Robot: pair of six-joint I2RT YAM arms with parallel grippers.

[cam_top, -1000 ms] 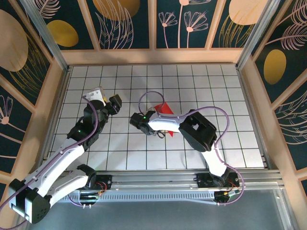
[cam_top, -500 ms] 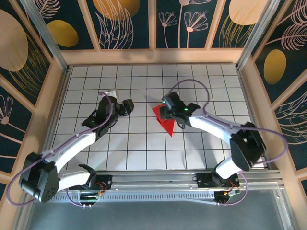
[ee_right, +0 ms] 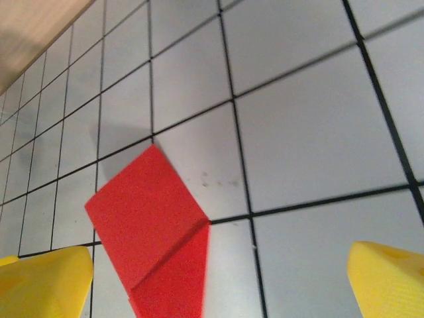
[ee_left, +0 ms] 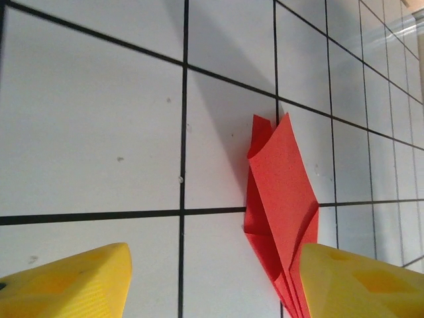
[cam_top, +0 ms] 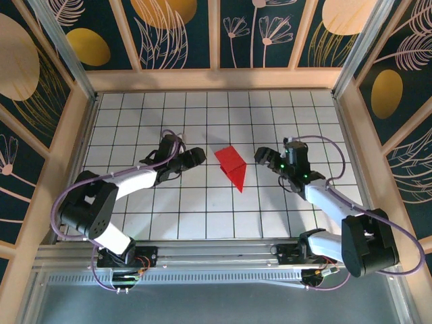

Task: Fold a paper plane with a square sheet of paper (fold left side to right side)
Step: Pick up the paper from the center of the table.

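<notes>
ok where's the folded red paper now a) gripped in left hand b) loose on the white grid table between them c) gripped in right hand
b, the folded red paper lies on the white grid table, with the left hand and right hand open and clear of it

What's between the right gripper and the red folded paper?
Just bare white grid tiles, per the top view: the right gripper sits apart from the red folded paper.

The folded paper (cam_top: 231,164) was bright red. The bench (cam_top: 135,115) was white, gridded black. The left pincer (ee_left: 212,291) and right pincer (ee_right: 218,278) had yellow fingers. Wall panels (cam_top: 182,34) showed gold-and-pink plants on dark teal.
</notes>
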